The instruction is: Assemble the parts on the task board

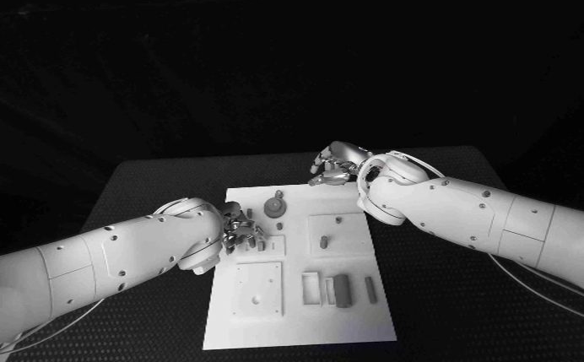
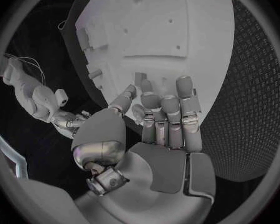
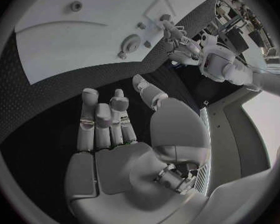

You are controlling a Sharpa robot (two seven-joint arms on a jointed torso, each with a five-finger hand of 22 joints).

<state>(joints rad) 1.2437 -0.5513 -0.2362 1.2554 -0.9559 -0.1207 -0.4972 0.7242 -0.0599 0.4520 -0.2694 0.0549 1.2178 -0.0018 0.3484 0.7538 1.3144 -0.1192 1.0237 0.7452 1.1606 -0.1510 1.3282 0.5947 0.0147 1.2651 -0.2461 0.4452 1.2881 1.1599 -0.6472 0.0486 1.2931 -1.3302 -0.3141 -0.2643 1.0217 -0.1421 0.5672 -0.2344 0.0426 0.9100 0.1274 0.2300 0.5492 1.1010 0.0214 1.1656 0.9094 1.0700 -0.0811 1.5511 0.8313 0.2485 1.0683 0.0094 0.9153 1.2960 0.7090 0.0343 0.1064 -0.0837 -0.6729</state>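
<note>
White task board (image 1: 347, 290) lies mid-desk (image 1: 159, 185). Left hand (image 1: 244, 232) rests over the board's left edge, fingers (image 2: 168, 115) close together and bent, holding nothing I can make out. Right hand (image 1: 337, 164) hovers beyond the board's far edge, fingers (image 3: 102, 122) loosely extended, empty. Round disc part (image 1: 276, 207) sits near the far-left corner; small pieces (image 1: 342, 289) lie near-right.

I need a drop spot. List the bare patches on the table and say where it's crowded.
Bare: black table beyond the left hand, and its near right corner. Crowded: the task board with its parts, the left hand on its left edge, the right hand at its far edge.
</note>
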